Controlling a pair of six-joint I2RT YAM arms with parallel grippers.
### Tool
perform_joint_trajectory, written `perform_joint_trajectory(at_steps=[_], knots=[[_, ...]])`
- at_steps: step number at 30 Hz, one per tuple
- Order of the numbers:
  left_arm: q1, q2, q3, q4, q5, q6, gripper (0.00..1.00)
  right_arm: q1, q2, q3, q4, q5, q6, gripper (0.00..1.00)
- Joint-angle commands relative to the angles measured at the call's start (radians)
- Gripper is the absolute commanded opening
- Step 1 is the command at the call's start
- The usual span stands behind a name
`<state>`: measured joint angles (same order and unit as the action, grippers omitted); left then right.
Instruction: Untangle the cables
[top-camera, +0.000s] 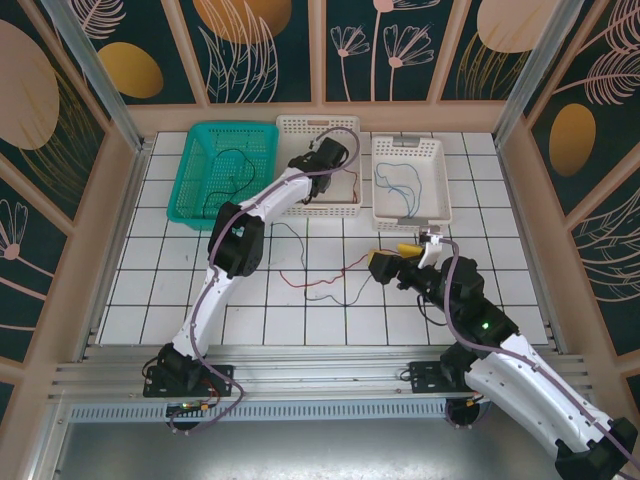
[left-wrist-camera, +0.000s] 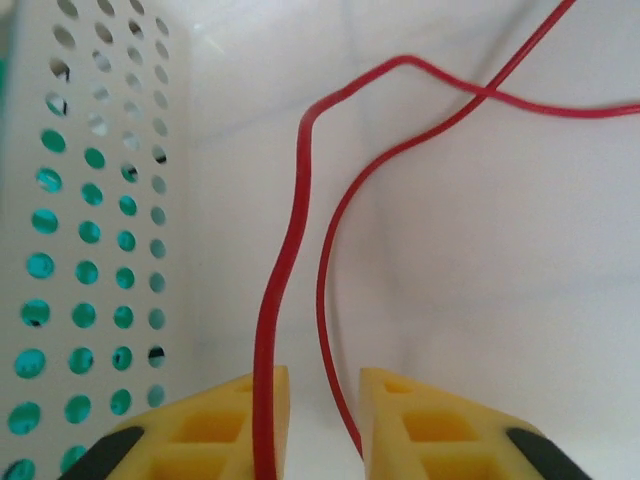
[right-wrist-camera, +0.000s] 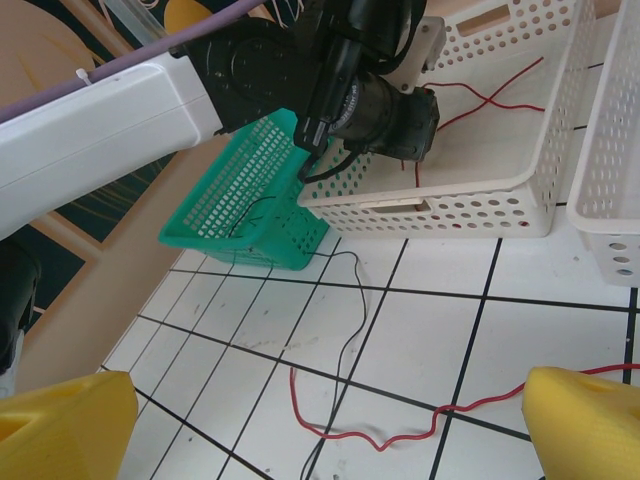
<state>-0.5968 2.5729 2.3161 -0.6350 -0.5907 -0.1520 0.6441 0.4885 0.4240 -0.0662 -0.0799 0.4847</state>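
Observation:
My left gripper (top-camera: 322, 172) reaches down into the middle white basket (top-camera: 300, 125). In the left wrist view its yellow jaws (left-wrist-camera: 325, 385) stand a little apart. Two strands of a red cable (left-wrist-camera: 300, 200) run down between and over them, one across the left finger (left-wrist-camera: 250, 410), neither pinched. On the tiles lies another red cable (top-camera: 340, 272) crossed by a black cable (top-camera: 300, 243). My right gripper (top-camera: 385, 265) hovers open just right of them, the red cable (right-wrist-camera: 400, 435) and black cable (right-wrist-camera: 350, 320) lying below its wide-spread fingers (right-wrist-camera: 330, 420). A blue cable (top-camera: 400, 185) lies in the right basket.
A green basket (top-camera: 200, 180) at the back left holds a black cable (top-camera: 235, 170). The right white basket (top-camera: 437, 170) stands beside the middle one. Wooden walls and metal posts ring the tiled table.

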Motion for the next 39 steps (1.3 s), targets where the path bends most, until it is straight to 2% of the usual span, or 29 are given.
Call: perform_joint_trajectory(at_steps=[1,7,13,17,26,31,36,39], knots=[[-0.001,-0.055,0.03,-0.029,-0.029,0.02,0.33,0.011,-0.016,0.041,-0.001,-0.024,0.006,0.99],[0.012,-0.094,0.019,-0.034,-0.034,0.021,0.44,0.012,-0.015,0.052,-0.013,-0.027,0.011,0.99],[0.018,-0.186,0.002,-0.017,-0.025,0.021,0.71,0.014,-0.011,0.055,-0.015,-0.027,0.021,0.99],[0.017,-0.235,-0.016,-0.014,-0.004,0.023,0.83,0.014,-0.004,0.053,-0.014,-0.024,0.029,0.99],[0.018,-0.364,-0.102,-0.013,0.024,-0.02,0.86,0.015,0.029,0.057,-0.034,-0.026,0.037,0.99],[0.018,-0.567,-0.303,0.069,0.05,-0.035,0.89,0.018,0.159,0.071,-0.082,-0.045,0.029,0.99],[0.018,-0.823,-0.606,0.208,0.112,-0.06,0.98,0.043,0.255,0.071,-0.079,-0.036,0.047,0.99],[0.018,-1.012,-0.813,0.313,0.137,-0.068,0.99,0.068,0.363,0.1,-0.104,-0.009,0.055,0.99]])
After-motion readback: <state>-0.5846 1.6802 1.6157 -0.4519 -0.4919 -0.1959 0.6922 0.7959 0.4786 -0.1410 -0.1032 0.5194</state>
